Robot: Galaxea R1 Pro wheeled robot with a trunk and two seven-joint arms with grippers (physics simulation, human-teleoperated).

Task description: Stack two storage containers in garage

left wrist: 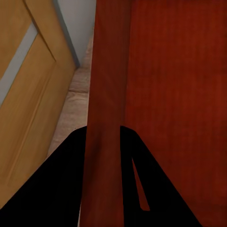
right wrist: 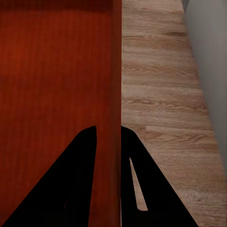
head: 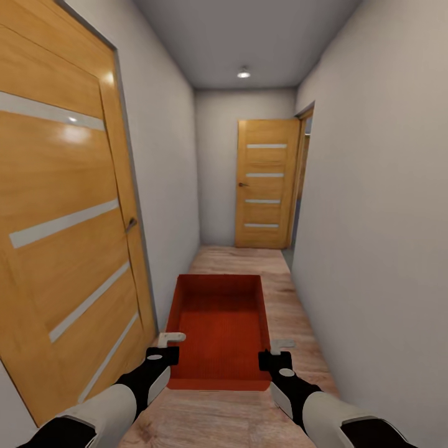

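Note:
An orange-red storage container (head: pixel 219 330) hangs level in front of me, lidless and empty, above the wood-plank flooring of a narrow corridor. My left gripper (head: pixel 167 345) is shut on its left long wall (left wrist: pixel 106 71), one black finger (left wrist: pixel 56 189) on each side of the wall. My right gripper (head: pixel 278 351) is shut on the right long wall (right wrist: pixel 117 71) in the same way, with the bin's inside (right wrist: pixel 52 71) beside it. The garage and the living room are out of view.
A large honey-brown door (head: pixel 62 218) stands close on the left. Pale grey walls (head: pixel 373 218) hem in both sides. At the corridor's far end is another wooden door (head: pixel 264 183), with an opening (head: pixel 303 180) just right of it. Plank flooring (head: pixel 249 261) runs ahead.

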